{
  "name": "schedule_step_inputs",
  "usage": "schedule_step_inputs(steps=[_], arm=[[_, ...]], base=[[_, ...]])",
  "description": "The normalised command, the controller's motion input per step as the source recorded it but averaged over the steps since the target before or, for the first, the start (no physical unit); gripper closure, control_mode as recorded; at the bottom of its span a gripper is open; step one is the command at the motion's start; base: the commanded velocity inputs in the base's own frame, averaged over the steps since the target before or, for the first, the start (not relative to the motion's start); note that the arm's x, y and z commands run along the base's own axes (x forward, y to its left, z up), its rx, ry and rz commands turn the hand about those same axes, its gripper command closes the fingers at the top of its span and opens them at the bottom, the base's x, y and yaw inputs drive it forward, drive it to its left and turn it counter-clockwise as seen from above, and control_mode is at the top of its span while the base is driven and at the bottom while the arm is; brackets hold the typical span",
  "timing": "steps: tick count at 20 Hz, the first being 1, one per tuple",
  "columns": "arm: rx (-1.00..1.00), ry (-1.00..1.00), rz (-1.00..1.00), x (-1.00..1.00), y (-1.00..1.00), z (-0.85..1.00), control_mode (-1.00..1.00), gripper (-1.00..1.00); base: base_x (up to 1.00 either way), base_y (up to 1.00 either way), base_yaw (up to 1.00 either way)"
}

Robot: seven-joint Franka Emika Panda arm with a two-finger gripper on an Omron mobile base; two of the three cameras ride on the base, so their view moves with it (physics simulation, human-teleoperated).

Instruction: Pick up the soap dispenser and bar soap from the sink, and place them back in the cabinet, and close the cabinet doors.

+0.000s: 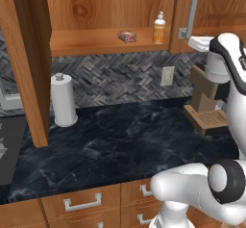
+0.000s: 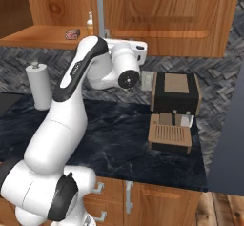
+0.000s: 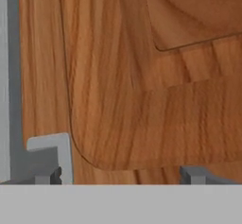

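Note:
The soap dispenser [image 1: 159, 28] stands upright on the shelf of the cabinet [image 1: 96, 43], with the bar soap [image 1: 127, 36] lying a little to its left. From the right base view the bar soap [image 2: 72, 34] also shows on the shelf, and the dispenser [image 2: 89, 24] is half hidden behind the door handle. The left cabinet door [image 1: 29, 63] stands open. The right door [image 2: 167, 15] looks shut or nearly so. My gripper [image 3: 123, 176] is open and close to that door's panel, just right of the lower end of its silver handle [image 3: 12, 76]. Nothing is between the fingers.
A paper towel roll [image 1: 63, 99] stands on the dark marble counter [image 1: 120, 140] at the left. A brown coffee machine [image 2: 174, 106] sits at the right against the wall. The black sink [image 1: 10, 145] shows at the far left edge. Drawers [image 1: 81, 203] run below.

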Motion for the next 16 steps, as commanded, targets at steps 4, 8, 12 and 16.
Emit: schedule_step_inputs(steps=[4,8,12,16], arm=[[0.0,0.01,-0.07,0.12,0.0,0.04,-1.0,-1.0],[0.0,0.01,-0.06,0.07,0.0,0.01,-1.0,-1.0],[0.0,0.0,-0.08,0.04,0.0,0.0,-1.0,-1.0],[0.0,0.0,-0.1,0.19,0.0,0.0,-1.0,-1.0]], base=[[0.0,0.0,0.0],[0.0,0.0,0.0],[0.0,0.0,0.0],[0.0,0.0,0.0]])
